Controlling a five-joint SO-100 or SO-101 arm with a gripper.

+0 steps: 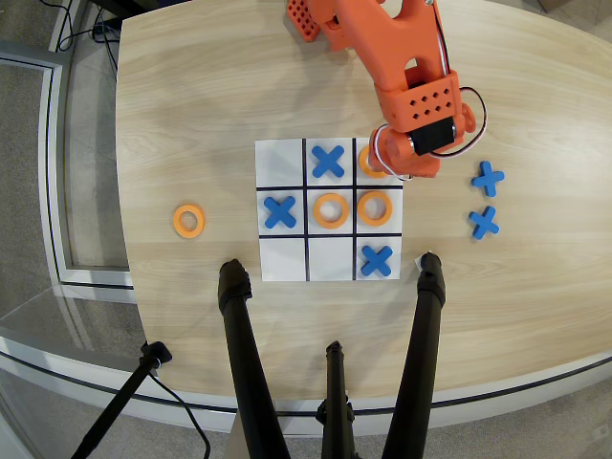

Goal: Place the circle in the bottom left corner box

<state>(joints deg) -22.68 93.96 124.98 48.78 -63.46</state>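
Orange arm over the upper-right cell of the paper grid — a circle lies partly hidden beneath it.

In the overhead view the fingers are covered by the arm's own body, so whether they are released or clenched cannot be told. The circle sits in the bottom left corner box, the grid's upper-right cell as pictured. Two more orange rings fill the centre and middle-right cells — a fourth ring rests on the tabletop, well left of the grid.

the arm hides its claw and most of one orange ring.
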